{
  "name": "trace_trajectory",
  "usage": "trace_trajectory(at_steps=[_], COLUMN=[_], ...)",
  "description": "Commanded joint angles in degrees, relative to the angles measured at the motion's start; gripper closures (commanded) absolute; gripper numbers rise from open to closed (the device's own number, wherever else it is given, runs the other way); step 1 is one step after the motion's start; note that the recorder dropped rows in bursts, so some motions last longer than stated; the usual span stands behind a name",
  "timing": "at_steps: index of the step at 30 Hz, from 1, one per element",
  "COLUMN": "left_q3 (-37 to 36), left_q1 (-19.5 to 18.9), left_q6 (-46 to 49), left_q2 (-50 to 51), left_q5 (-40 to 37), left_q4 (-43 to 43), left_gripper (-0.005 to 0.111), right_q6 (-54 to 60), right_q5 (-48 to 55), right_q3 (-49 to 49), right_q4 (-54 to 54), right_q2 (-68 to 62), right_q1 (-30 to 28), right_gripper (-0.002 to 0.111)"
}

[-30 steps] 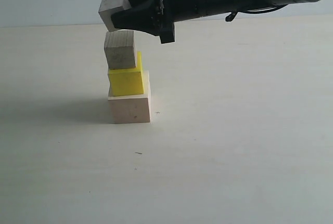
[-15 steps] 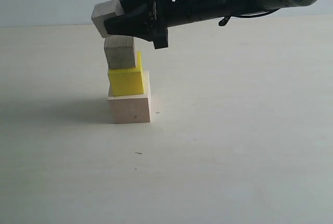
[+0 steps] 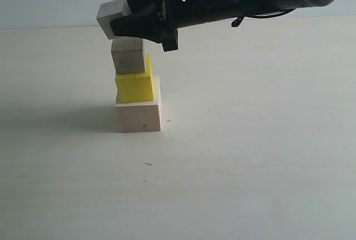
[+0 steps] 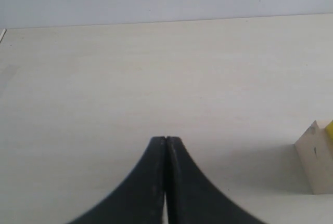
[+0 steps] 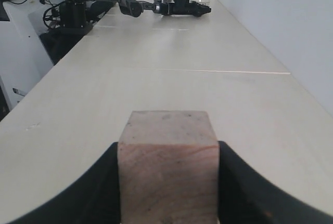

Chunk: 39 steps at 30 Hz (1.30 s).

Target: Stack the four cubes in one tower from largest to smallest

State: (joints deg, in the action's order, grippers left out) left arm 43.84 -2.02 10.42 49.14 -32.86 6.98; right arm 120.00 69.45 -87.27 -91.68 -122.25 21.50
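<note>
**Held piece.** Your right hand is clenched on the small pale bare-wood cube. In the right wrist view that cube sits squarely between the two dark fingers.

**Stack.** The large pale wood cube rests on the tabletop. The bright yellow cube sits on it, and the medium pale wood cube on the yellow one. Three of the tower's four levels stand.

**Key relation.** The held cube hangs just above the medium cube. It is tilted, and it is offset to the left of the exterior view, so it overhangs that side. Its lowest corner is very close to the medium cube's top face; you cannot tell whether they touch. A cube has no long axis, so tilt and offset decide the placement. Judgement: bring it back toward the right and level it before you let go.

**Other arm.** Your left hand is clenched on nothing and stands beside the stack. Only part of the large cube and a bit of the yellow cube show in its view. The right arm has the job.

**Change.** Compared with a second ago, the held cube has shifted left and dropped slightly. The arm has moved with it. The stack has not moved.
</note>
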Motion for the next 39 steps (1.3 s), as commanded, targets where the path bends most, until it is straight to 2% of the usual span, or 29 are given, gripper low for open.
trace_trajectory(at_steps=[1,32,35,39], left_q3=[-0.32,-0.32,-0.32,-0.32], left_q1=[-0.13,-0.13,-0.13,-0.13], left_q6=[-0.01,-0.01,-0.01,0.1], left_q2=[-0.32,-0.32,-0.32,-0.32], left_q5=[0.38,0.36,0.36,0.35], left_q4=[-0.01,-0.01,-0.01,-0.01], left_gripper=[0.107,0.107,0.107,0.107], right_q6=[0.37,0.71,0.71,0.71], right_q5=[0.51,0.51,0.51,-0.1], right_q3=[-0.53,-0.53,-0.53,-0.53], right_q4=[3.39,3.47,5.2,5.36], right_q2=[0.13,0.13,0.13,0.13], right_q1=[0.03,-1.14,-1.14,-1.14], right_gripper=[0.108,0.108,0.103,0.087])
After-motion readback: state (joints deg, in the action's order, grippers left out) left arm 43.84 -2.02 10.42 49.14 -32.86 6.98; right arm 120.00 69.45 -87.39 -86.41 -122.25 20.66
